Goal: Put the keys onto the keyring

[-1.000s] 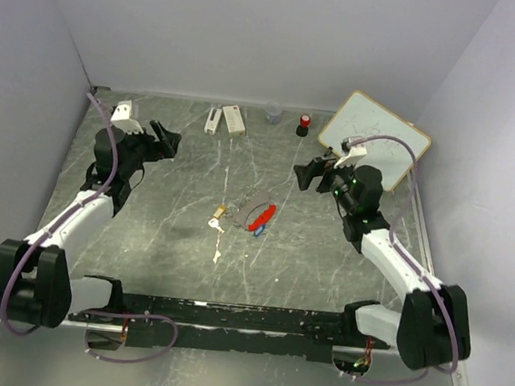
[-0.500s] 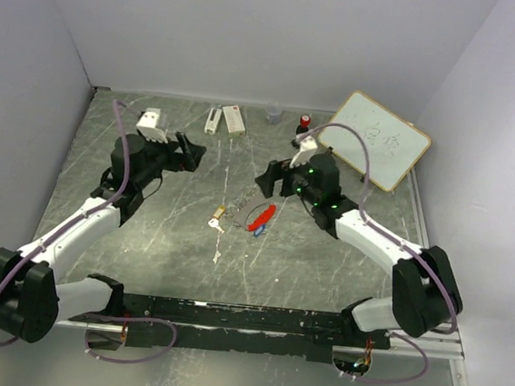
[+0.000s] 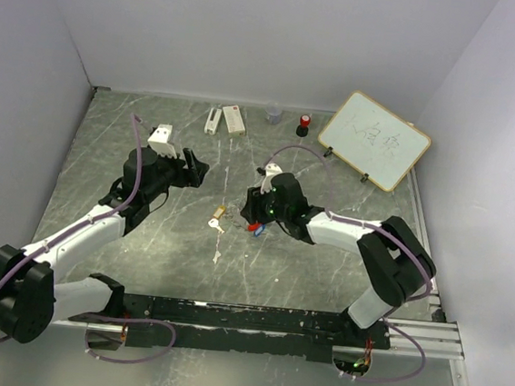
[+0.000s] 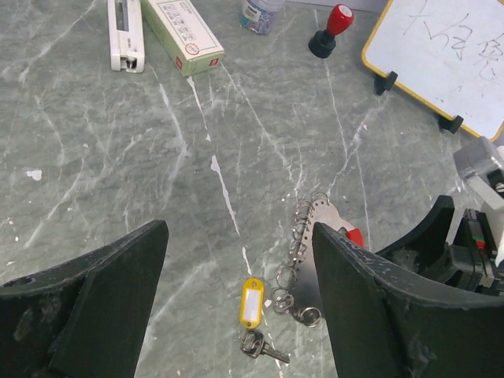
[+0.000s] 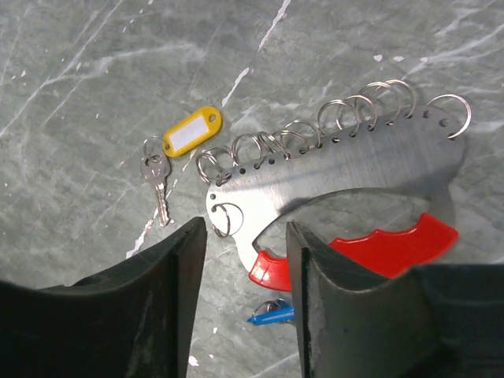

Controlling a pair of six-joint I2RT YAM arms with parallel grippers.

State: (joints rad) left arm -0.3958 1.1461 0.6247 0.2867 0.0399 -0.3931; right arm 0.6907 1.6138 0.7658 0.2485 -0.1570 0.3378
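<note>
The keyring is a flat steel plate edged with several split rings, with a red plastic grip and a small blue tab. A silver key on a yellow tag lies just left of it. In the top view a pale mark on the table lies apart, nearer the arms. My right gripper hangs low over the plate's near end, its jaws partly open on either side of the red grip's tip. My left gripper is wide open above bare table to the left of the yellow tag, holding nothing.
Along the back wall stand a white stapler, a small box, a little cup and a red-capped stamp. A whiteboard leans at the back right. Side walls close in the table.
My right arm swung left from the whiteboard and dropped over the keyring, its jaws narrowing. My left arm moved right toward the table's middle, its jaws slightly less wide.
</note>
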